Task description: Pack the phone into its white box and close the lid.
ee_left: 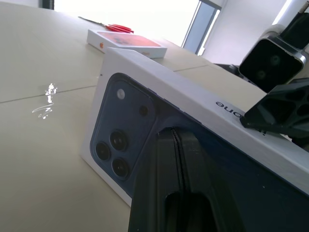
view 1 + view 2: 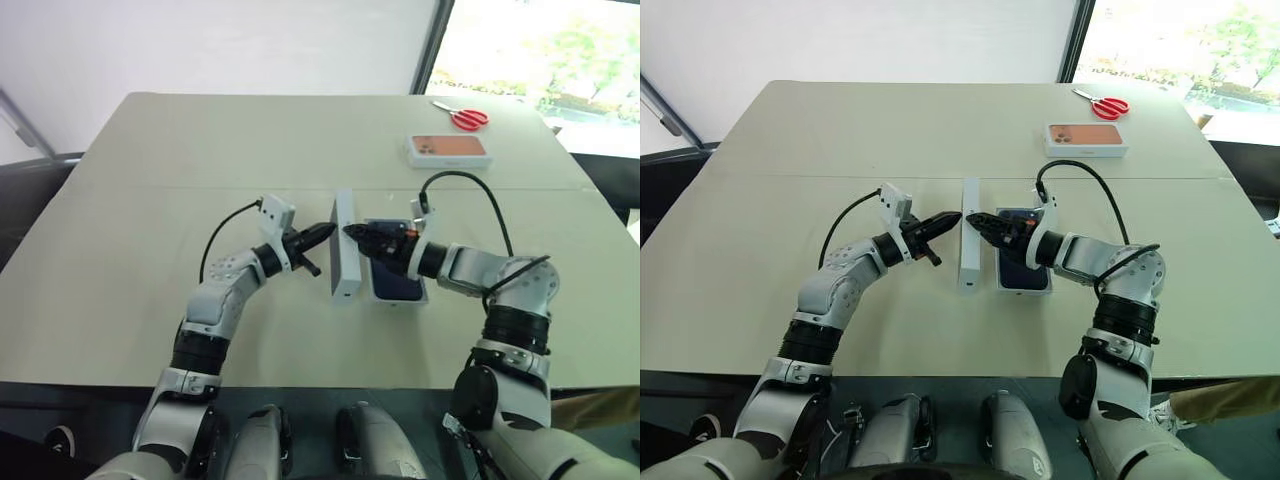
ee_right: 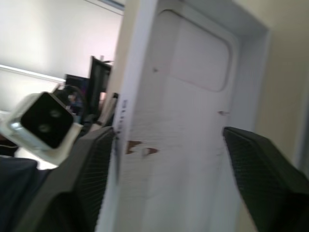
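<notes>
On the worktop (image 2: 150,250) the lid (image 2: 344,246) stands on its edge between the left hand (image 2: 322,234) and the right hand (image 2: 354,233), the box (image 2: 398,283) with the phone (image 2: 392,280) lies just beside it, and another box (image 2: 449,150) and red scissors (image 2: 463,116) lie far behind.

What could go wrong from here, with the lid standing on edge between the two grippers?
The lid stands on its long edge beside the white box, where the phone lies. The right gripper is open around its upper end, so a small nudge could tip it flat. The shut left gripper points at its printed face; pushing there could slide it or topple it crooked onto the box rather than seating it squarely.
</notes>
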